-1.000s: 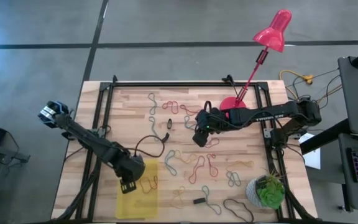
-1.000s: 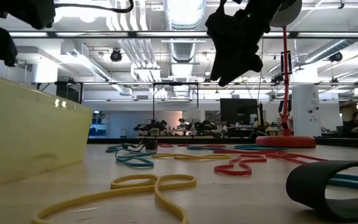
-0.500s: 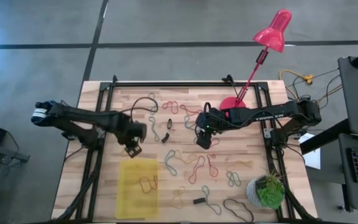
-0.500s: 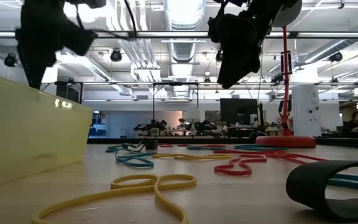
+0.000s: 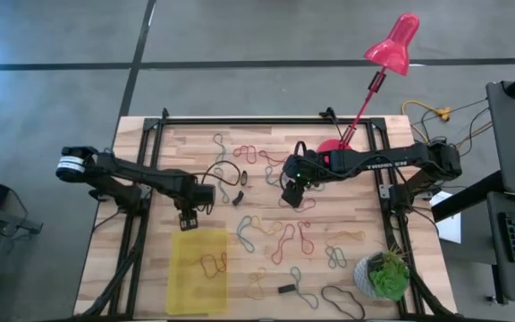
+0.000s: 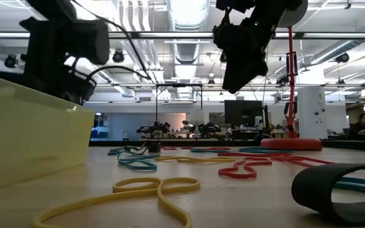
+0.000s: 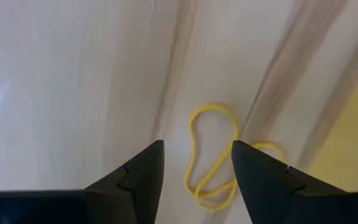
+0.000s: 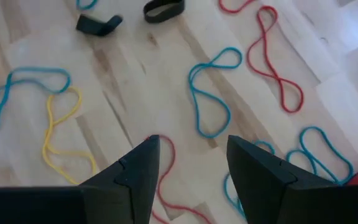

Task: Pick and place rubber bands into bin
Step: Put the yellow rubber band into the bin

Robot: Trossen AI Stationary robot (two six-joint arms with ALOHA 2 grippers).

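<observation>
Several rubber bands (image 5: pixel 275 237) in red, blue, yellow and green lie scattered flat on the wooden table. The translucent yellow bin (image 5: pixel 198 259) sits near the front left with a red band (image 5: pixel 211 263) inside. My left gripper (image 7: pixel 197 144) hangs open, pointing down, just beyond the bin's far edge (image 7: pixel 353 143), above a yellow rubber band (image 7: pixel 211 152) lying on the wood. My right gripper (image 8: pixel 192 139) is open above the table's middle (image 5: pixel 291 199), over a red band (image 8: pixel 166 180). In the low view both grippers (image 6: pixel 62 57) (image 6: pixel 239 57) stand clear of the tabletop.
A pink desk lamp (image 5: pixel 392 45) stands on its base (image 5: pixel 333 148) at the far right. A potted plant (image 5: pixel 384 273) and a black cable loop (image 5: pixel 342 300) sit at the front right. Small dark blocks (image 5: pixel 286 289) (image 5: pixel 240 177) lie among the bands.
My left gripper has swung from above the bin toward the table's far edge and come down; it now hangs just past the bin's far edge over the yellow band. The bands and the bin lie as before.
</observation>
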